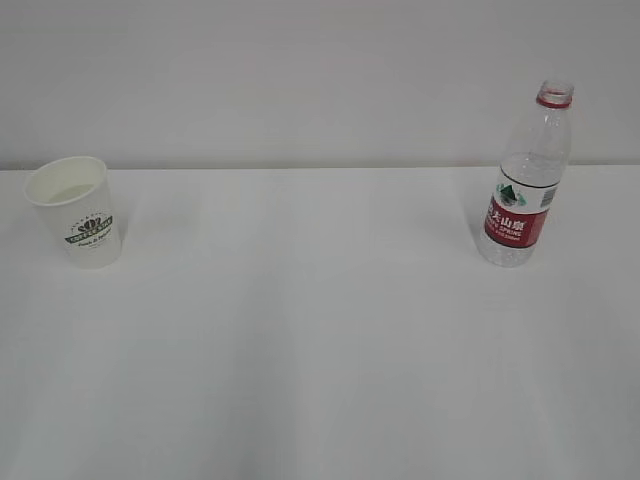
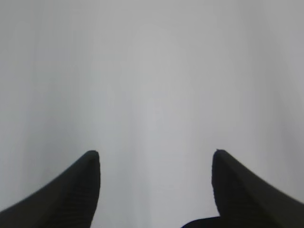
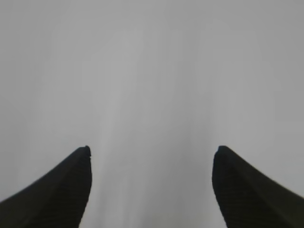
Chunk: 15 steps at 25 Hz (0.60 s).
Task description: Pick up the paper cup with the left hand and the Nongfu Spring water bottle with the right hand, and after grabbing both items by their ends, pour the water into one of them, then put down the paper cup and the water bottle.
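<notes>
The white paper cup [image 1: 78,211] with a dark green logo stands upright on the far left of the table, a shallow pool of water [image 1: 70,193] inside it. Far right stands the Nongfu Spring water bottle [image 1: 526,178], upright, uncapped, clear with a red label. Neither arm shows in the exterior view. In the left wrist view my left gripper [image 2: 156,153] is open, only bare white surface between its dark fingers. My right gripper [image 3: 152,148] is open too in the right wrist view, nothing between its fingers. Neither wrist view shows the cup or bottle.
A white table [image 1: 320,330] spans the whole exterior view, ending at a pale wall [image 1: 300,80] behind. Bare table lies between the cup and the bottle and in front of both.
</notes>
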### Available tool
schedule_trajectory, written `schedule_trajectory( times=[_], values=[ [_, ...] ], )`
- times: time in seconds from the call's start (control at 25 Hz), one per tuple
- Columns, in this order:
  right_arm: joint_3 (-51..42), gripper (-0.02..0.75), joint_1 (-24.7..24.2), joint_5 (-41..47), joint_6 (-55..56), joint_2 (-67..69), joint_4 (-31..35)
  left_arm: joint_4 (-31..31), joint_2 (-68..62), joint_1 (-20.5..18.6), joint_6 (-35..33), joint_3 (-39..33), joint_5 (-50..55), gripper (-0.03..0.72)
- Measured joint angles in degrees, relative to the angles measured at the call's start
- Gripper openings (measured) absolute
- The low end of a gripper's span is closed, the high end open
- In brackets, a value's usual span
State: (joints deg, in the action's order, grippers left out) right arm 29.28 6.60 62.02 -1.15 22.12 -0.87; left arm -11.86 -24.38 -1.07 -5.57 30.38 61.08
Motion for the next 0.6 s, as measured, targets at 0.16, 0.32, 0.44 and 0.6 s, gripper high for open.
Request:
schedule_trajectory(
  times=[0.16,0.32,0.44,0.6],
  values=[
    [0.00,0.593,0.00,0.77,0.67,0.00,-0.75,2.97,0.99,0.11,0.00,-0.10,1.07,0.534],
    [-0.78,0.593,0.00,2.11,1.46,0.00,-1.82,4.49,2.42,0.42,0.00,-0.19,1.31,0.534],
    [-0.86,0.593,0.00,2.21,1.54,0.00,-2.06,4.58,2.52,0.42,0.00,-0.19,1.31,0.530],
    [-0.86,0.593,0.00,2.21,1.54,-1.40,-2.18,4.58,2.76,0.42,-0.09,-0.19,1.31,0.519]
  ],
)
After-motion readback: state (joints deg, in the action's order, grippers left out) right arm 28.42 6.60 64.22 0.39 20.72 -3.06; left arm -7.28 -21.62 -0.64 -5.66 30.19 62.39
